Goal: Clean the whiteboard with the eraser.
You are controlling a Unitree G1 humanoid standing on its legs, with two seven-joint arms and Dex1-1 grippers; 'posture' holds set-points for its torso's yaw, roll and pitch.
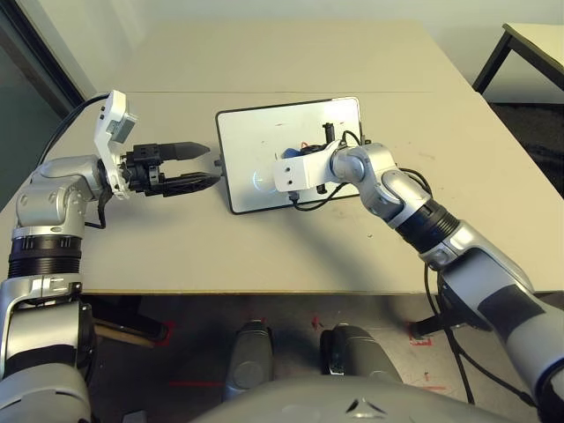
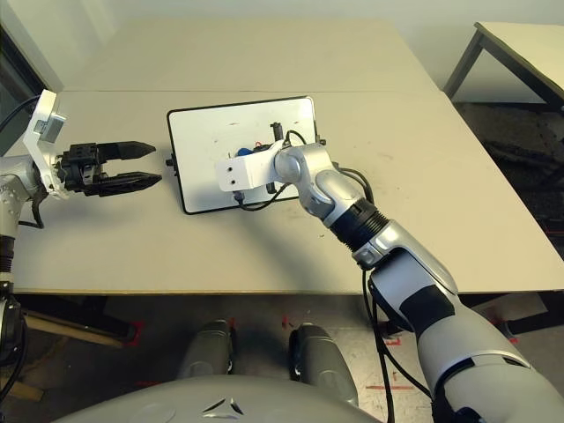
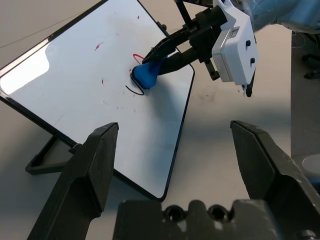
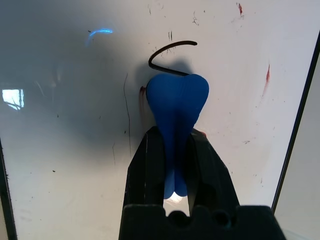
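Eraser (image 4: 176,107) sits clamped in our right gripper (image 4: 172,145), pressed on the whiteboard (image 1: 256,141) by a dark scribble (image 4: 172,55). Our left gripper (image 1: 198,165) hangs spread and empty beside the board.

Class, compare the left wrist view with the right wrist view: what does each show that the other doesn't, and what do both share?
Left wrist view alone: the left gripper, jaws wide open, the table and the whiteboard propped at a tilt. Right wrist view alone: close up, a small curved blue glint on the board. Both: the right gripper shut on the blue eraser against the board, with red and dark marks left on it.
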